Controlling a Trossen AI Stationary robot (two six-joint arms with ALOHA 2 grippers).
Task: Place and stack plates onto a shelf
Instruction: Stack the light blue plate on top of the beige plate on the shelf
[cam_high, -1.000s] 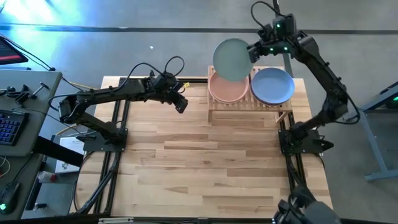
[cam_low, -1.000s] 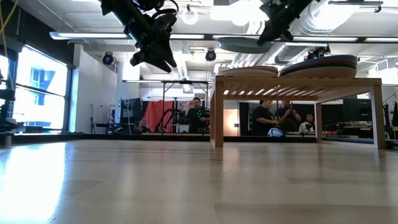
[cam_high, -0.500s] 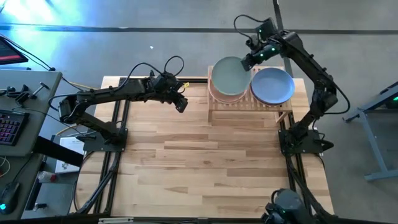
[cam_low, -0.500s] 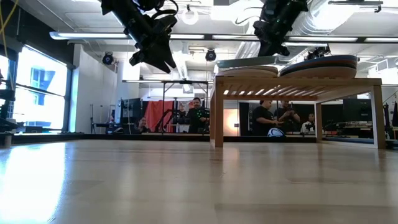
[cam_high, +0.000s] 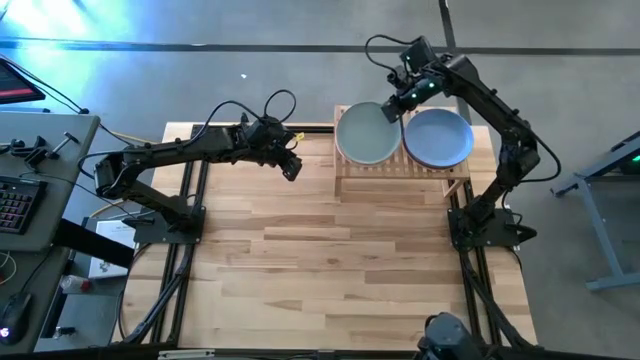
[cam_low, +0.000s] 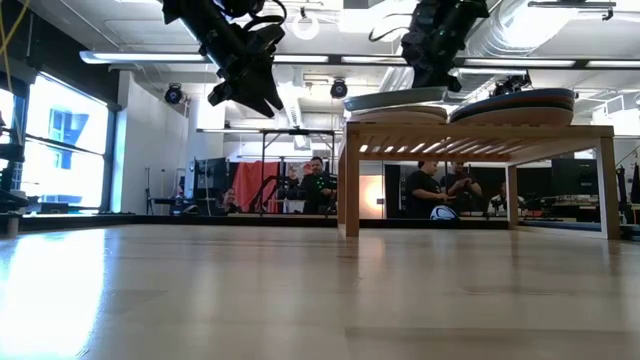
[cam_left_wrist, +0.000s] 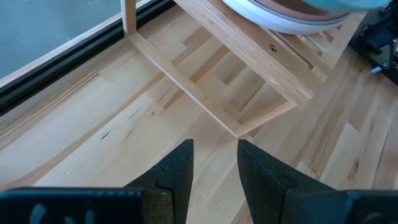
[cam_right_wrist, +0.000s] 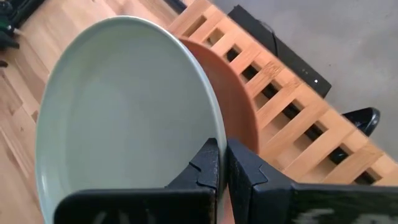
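Note:
A mint plate (cam_high: 365, 135) (cam_right_wrist: 124, 112) sits in my right gripper (cam_high: 393, 104) (cam_right_wrist: 222, 163), just over the left stack on the pale wooden shelf (cam_high: 400, 170) (cam_low: 480, 130). A salmon plate (cam_right_wrist: 235, 102) tops that stack directly below it. The right stack is topped by a light blue plate (cam_high: 438, 138). My left gripper (cam_high: 292, 168) (cam_left_wrist: 214, 167) hangs open above the table, left of the shelf, and touches nothing. The other plates are hidden within the stacks or out of view. My right gripper pinches the mint plate's rim (cam_right_wrist: 213, 127) on the side toward the shelf's middle, one finger above the rim and one below. The fingers come slanting down from the far right. The plate is slightly tilted over the left stack (cam_low: 395, 98); whether it touches the stack I cannot tell.
The shelf stands at the table's far right, its legs (cam_low: 351, 185) on the butcher-block top (cam_high: 330, 260). Bare wood shows on the near and middle parts. A bench with a keyboard (cam_high: 15, 200) is left of the table. People (cam_low: 318, 185) are in the room behind.
My right gripper has carried the mint plate down and toward the table's left and near side, from high above the shelf's far edge to just over the left stack. The plate has levelled out and now covers the pink plate there.

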